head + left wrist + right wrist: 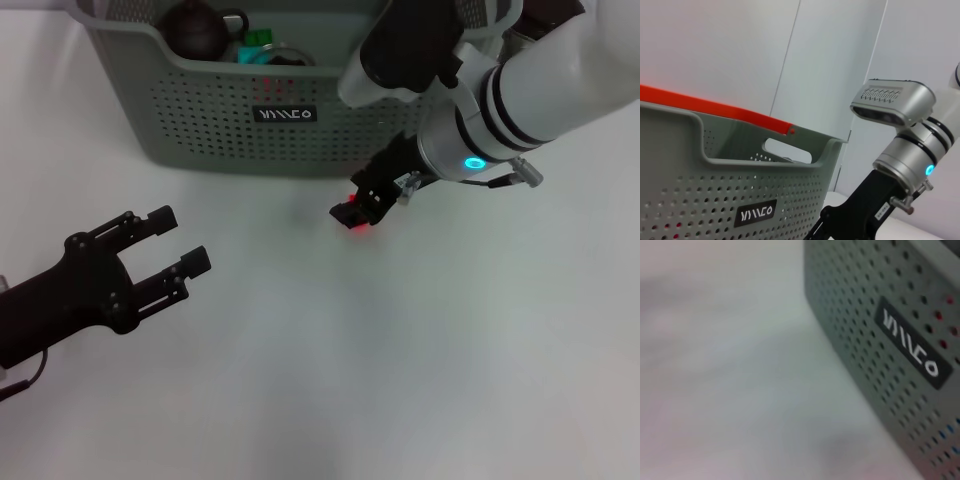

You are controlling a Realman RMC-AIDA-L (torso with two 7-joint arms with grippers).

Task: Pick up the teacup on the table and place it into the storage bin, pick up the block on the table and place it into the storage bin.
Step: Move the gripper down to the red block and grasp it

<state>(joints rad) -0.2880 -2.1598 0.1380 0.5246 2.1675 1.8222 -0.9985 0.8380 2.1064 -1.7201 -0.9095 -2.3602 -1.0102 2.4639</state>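
The grey-green storage bin [250,130] with a black label stands at the back of the white table. It also shows in the left wrist view [715,200] and the right wrist view [900,355]. My right gripper [356,212] is just in front of the bin's right part, low over the table, shut on a small red block [357,225]. My left gripper [178,243] is open and empty at the left, well in front of the bin. A dark brown rounded vessel with a handle [196,30] lies inside the bin. No teacup shows on the table.
A green item [259,39] and a round glassy item [284,56] also lie in the bin. My right arm [905,155] reaches down beside the bin's front wall. The white table [400,380] stretches in front of both grippers.
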